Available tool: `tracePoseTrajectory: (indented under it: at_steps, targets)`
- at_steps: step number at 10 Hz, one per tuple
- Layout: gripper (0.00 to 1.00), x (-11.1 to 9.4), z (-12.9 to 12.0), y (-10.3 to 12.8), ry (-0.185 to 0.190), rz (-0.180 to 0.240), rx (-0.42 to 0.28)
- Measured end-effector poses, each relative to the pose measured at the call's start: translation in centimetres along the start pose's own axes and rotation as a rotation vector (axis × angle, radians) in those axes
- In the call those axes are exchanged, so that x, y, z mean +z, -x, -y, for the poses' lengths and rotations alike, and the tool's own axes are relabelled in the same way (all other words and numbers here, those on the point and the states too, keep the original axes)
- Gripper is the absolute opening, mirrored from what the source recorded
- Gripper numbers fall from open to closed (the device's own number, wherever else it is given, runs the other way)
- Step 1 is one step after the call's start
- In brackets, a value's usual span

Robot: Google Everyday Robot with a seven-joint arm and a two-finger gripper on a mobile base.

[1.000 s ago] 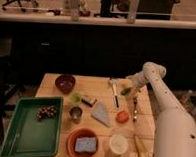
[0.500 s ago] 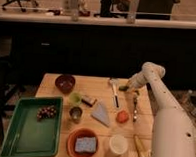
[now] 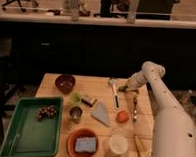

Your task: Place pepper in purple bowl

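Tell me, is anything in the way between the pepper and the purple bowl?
The gripper is at the pepper, toward the table's back. Toward the purple bowl, only a pale utensil lies flat on the table just beside the pepper; nothing else visible blocks the way.

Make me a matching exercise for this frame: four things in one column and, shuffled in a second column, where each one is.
Things
1. purple bowl
2. sponge
3. grapes
4. gripper

Places
A. in the green tray
B. low over the back right part of the table
C. in the orange bowl
D. on the table, near its back left corner

Pairs: 1-D, 2-C, 3-A, 4-B
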Motion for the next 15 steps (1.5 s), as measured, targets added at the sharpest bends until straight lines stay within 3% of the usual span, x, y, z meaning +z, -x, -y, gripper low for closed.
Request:
tracePoseTrajectory:
  at_steps: [3, 6, 10, 13, 15]
  targets:
    - [0.00, -1.2, 0.1, 0.6, -0.039, 0.041, -0.008]
    - [0.00, -4.4, 1.0, 2.5, -0.105, 0.110, -0.027]
    - [0.00, -7.3, 2.3, 7.2, -0.181, 0.164, -0.115]
    - [0.00, -9.1, 3.4, 13.0, -0.239, 0.215, -0.203]
    - [0.00, -9.6, 3.7, 15.9, -0.256, 0.250, -0.246]
